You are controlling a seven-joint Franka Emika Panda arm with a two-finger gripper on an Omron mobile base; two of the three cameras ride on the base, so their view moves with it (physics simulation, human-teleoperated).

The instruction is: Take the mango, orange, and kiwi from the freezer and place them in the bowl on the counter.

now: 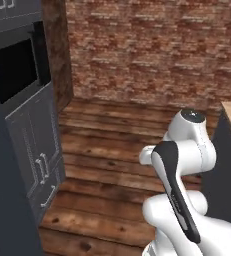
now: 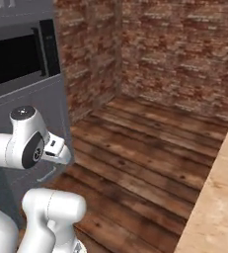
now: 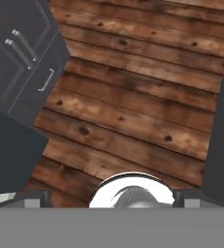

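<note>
The arm [image 1: 179,180] is folded up over a wooden plank floor [image 1: 112,150], its jaws spread wide and gripping nothing, pointed down at the boards [image 3: 133,121]. The pale tan worktop [image 2: 215,207] runs along the right — one corner of it shows in the left base view too. On the left stand dark grey cabinets [image 1: 34,150] with bar handles beneath a built-in black oven [image 2: 17,59]; whether the dark slab [image 1: 4,200] at the left edge is the freezer, I cannot tell.

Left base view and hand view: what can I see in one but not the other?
The left base view brings the brick wall, the black appliance window and the robot's white arm. The hand view brings the gripper's fingertips, standing wide apart at its bottom. Both have the wooden plank floor and the grey cabinet doors with bar handles.
</note>
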